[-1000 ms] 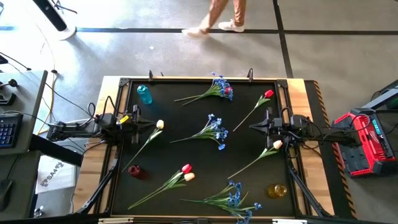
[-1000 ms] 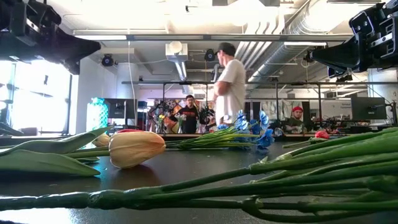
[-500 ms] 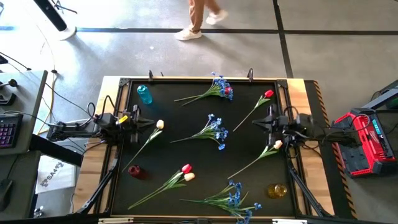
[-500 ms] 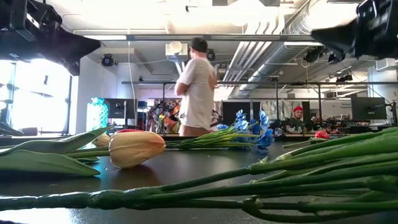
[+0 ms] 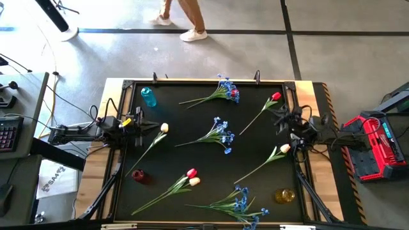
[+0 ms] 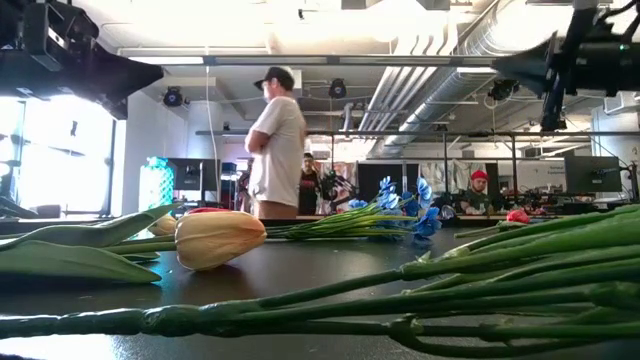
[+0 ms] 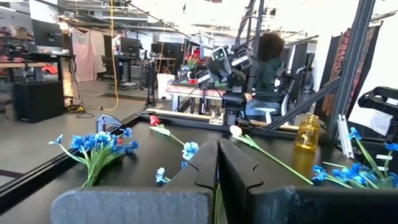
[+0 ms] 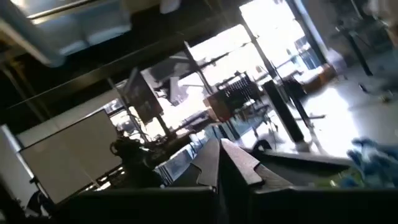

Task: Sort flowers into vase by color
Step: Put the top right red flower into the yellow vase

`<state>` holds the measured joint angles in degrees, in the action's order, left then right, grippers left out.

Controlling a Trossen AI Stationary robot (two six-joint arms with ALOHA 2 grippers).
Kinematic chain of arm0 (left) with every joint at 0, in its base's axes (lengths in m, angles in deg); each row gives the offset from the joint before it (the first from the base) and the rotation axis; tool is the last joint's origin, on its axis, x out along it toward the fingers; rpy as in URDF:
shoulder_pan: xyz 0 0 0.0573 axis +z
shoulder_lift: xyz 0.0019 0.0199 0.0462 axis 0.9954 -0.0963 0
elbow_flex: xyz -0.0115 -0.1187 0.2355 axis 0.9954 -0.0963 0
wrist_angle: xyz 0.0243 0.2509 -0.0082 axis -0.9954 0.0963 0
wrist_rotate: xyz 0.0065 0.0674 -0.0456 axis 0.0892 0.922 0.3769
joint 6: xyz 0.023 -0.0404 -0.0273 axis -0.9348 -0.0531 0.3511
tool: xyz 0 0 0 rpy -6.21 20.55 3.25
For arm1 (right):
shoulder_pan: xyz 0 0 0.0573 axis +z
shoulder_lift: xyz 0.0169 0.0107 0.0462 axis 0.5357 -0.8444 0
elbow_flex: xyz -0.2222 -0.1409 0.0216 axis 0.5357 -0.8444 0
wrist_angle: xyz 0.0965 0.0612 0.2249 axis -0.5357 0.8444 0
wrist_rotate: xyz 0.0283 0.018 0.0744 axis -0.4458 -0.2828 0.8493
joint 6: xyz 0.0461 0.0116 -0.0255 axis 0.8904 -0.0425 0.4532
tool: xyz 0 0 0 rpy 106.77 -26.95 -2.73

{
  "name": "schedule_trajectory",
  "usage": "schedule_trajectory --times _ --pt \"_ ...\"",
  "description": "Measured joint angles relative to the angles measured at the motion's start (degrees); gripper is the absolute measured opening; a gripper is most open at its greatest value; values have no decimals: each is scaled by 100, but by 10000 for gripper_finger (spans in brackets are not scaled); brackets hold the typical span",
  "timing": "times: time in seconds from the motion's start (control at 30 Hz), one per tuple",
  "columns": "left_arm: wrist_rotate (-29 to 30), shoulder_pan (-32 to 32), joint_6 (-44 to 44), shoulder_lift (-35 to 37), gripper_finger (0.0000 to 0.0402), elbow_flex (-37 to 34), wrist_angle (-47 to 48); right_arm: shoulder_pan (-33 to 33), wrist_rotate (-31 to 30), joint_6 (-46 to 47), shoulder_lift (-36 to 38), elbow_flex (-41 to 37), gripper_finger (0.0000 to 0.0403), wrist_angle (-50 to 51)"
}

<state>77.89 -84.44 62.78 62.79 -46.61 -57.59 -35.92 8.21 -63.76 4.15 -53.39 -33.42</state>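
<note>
High view: no flower lifted yet, both claws closed & empty—left claw [image 5: 142,124], right claw [image 5: 279,117]; opening over a red tulip [image 5: 275,97] likely needed next.

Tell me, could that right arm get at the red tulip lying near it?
Probably yes. The red tulip lies in the open on the black mat, nothing on it, just beyond the right gripper, whose fingers are shut and would need to open first.

1. High view looks straight down on the whole bench [image 5: 204,153].
2. Low view sits at benchtop level, facing the room.
3. Wrist views look forward; the left shares the blue flowers [image 7: 99,146].
</note>
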Motion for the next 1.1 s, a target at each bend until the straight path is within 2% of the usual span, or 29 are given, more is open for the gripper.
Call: schedule_trajectory --times 0.27,0.43,0.57,0.73,0.87,1.0,1.1 --pt "679 0 -11 0 0 0 33 -52 -273 2258 -445 172 0 1081" --pt "988 0 -48 -27 1 0 242 -287 -391 3853 -1057 851 0 2598" --pt "1134 0 -47 -174 1 0 242 -526 -388 4698 -1719 1686 0 4076" --pt "1378 0 -44 -377 1 0 216 -915 -335 5120 -2741 2788 0 5619" --pt "1443 0 10 -502 1 0 215 -1407 240 4981 -3671 3291 11 6035" --pt "1443 0 17 -589 1 0 214 -1944 796 4868 -4547 3457 65 5704" --pt "1444 0 12 -617 1 0 213 -2355 831 5123 -5146 3512 122 5642"
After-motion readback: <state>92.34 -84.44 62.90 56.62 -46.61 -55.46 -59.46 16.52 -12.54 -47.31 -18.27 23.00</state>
